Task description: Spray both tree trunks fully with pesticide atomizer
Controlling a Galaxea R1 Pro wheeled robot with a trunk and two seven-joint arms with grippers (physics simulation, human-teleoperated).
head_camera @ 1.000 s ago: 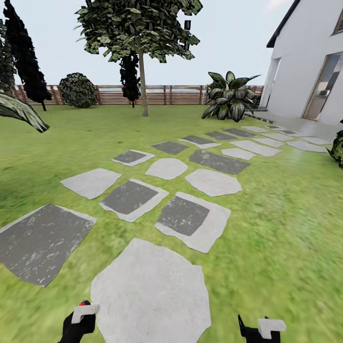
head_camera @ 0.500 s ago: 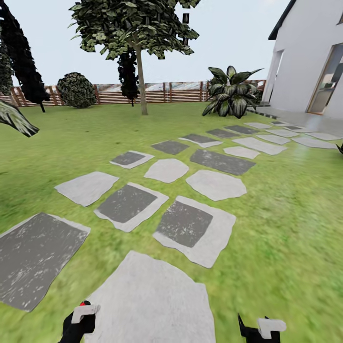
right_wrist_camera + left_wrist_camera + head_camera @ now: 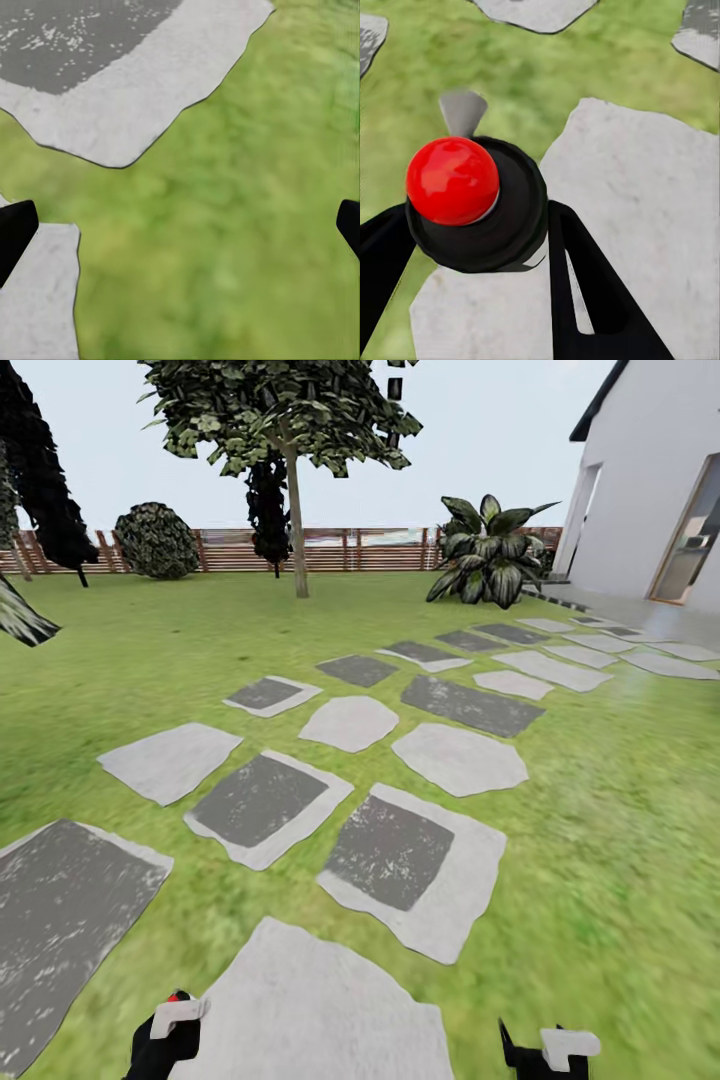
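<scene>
At the near edge, the left gripper (image 3: 166, 1032) was clamped on the pesticide atomizer (image 3: 472, 202), a black body with a red round top, held between its 2 black fingers (image 3: 585, 292) above a pale stepping stone (image 3: 320, 1010). The right gripper (image 3: 545, 1050) was near the right side, its fingers wide apart over the grass floor (image 3: 232, 247) with nothing between them. Farther, grey stepping stones (image 3: 400, 860) led across the lawn toward the white house (image 3: 650, 490) at the right. Far away, 1 tree (image 3: 285, 410) with a pale tree trunk (image 3: 297, 530) stood before the wooden fence (image 3: 340, 550), near a round bush (image 3: 153, 540).
</scene>
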